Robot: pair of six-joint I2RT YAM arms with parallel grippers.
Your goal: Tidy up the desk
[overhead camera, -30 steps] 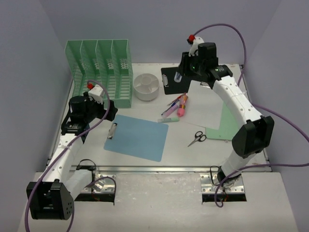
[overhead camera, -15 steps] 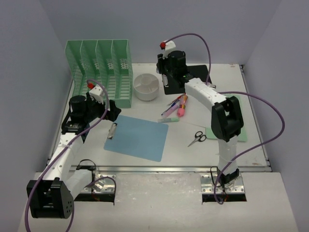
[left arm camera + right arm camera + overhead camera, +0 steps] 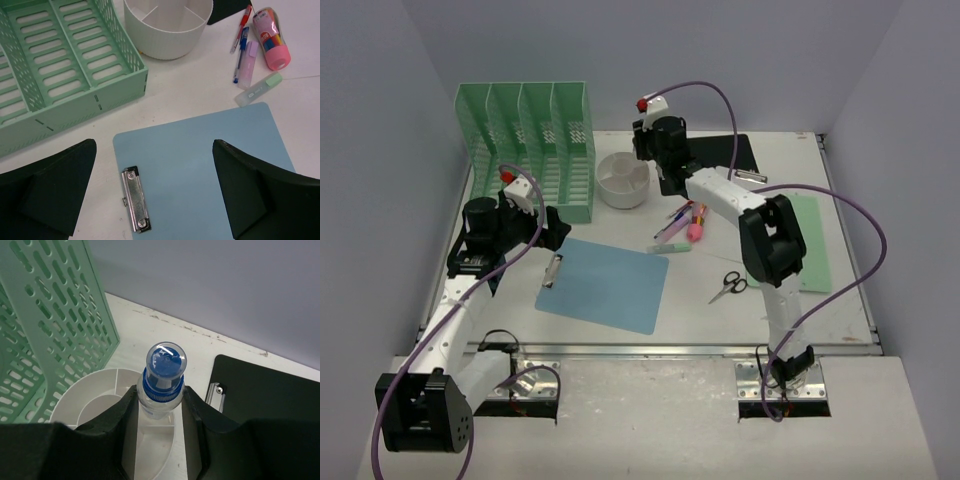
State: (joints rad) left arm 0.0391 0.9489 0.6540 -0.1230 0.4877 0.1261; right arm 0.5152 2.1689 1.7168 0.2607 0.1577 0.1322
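1. We see the large flat white rectangular worktop (image 3: pixel 700 325), with a metal rail along its front edge and pale lavender walls around it. It lies below both arms.
2. Our left end effector (image 3: pixel 154 150) hangs over the near-left part of the worktop. Its jaws are spread wide with nothing between them, and the surface lies beneath it, apart from the fingers.
3. Directly under it a thin light blue clipboard (image 3: pixel 210 160) lies flat on the worktop. In the wrist view its silver metal clip (image 3: pixel 135 199) sits between the two fingers.
4. Our right end effector (image 3: pixel 160 407) is over the far middle of the worktop. Its jaws are drawn in narrow around a small clear bottle (image 3: pixel 162 371) with a blue ribbed collar and a domed cap, held upright.
5. Below that end effector a round white divided organiser cup (image 3: pixel 92 397) stands on the worktop, just beside the mint-green slotted plastic file rack (image 3: pixel 525 135). We cannot tell whether the bottle touches the cup.
6. A flat black clipboard (image 3: pixel 745 152) lies at the far edge, to the right of the cup.
7. Between the cup and the blue clipboard lies a cluster of pens and highlighters (image 3: pixel 685 222). Small black-handled scissors (image 3: pixel 727 286) are near them, and a pale green sheet (image 3: pixel 817 250) lies further right.
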